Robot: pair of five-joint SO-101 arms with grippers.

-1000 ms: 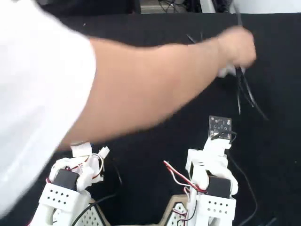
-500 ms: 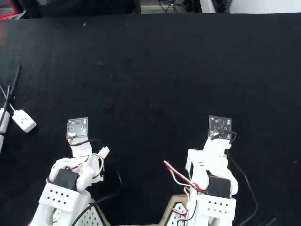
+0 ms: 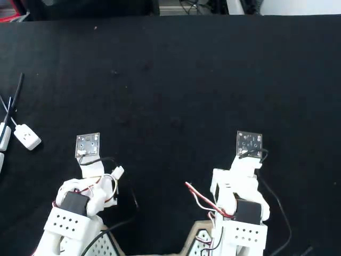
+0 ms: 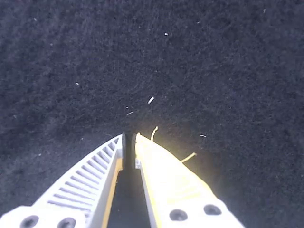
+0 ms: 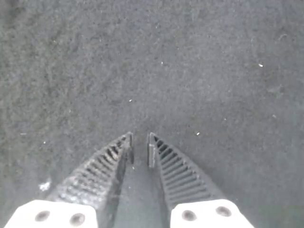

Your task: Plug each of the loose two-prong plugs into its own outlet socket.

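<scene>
A white outlet socket [image 3: 26, 137] lies on the black table [image 3: 170, 80] at its left edge. A second white piece [image 3: 3, 136] sits just beside it, cut off by the edge, and thin dark cables [image 3: 15, 98] run back from them. Both arms are folded at the near edge. The left arm [image 3: 80, 197] is closer to the white pieces, and the right arm [image 3: 240, 192] is far from them. My left gripper [image 4: 129, 137] is shut over bare cloth with nothing in it. My right gripper [image 5: 139, 138] has its fingertips almost together, and it too holds nothing.
Black cloth covers the whole table. Each arm carries a small square camera board [image 3: 88, 144] [image 3: 249, 143] at its wrist. Loose wires trail from the arm bases at the near edge.
A person's arm, which reached across the table to cables at the back right a second ago, has gone. The white pieces now lie at the left edge. Neither arm has moved.
</scene>
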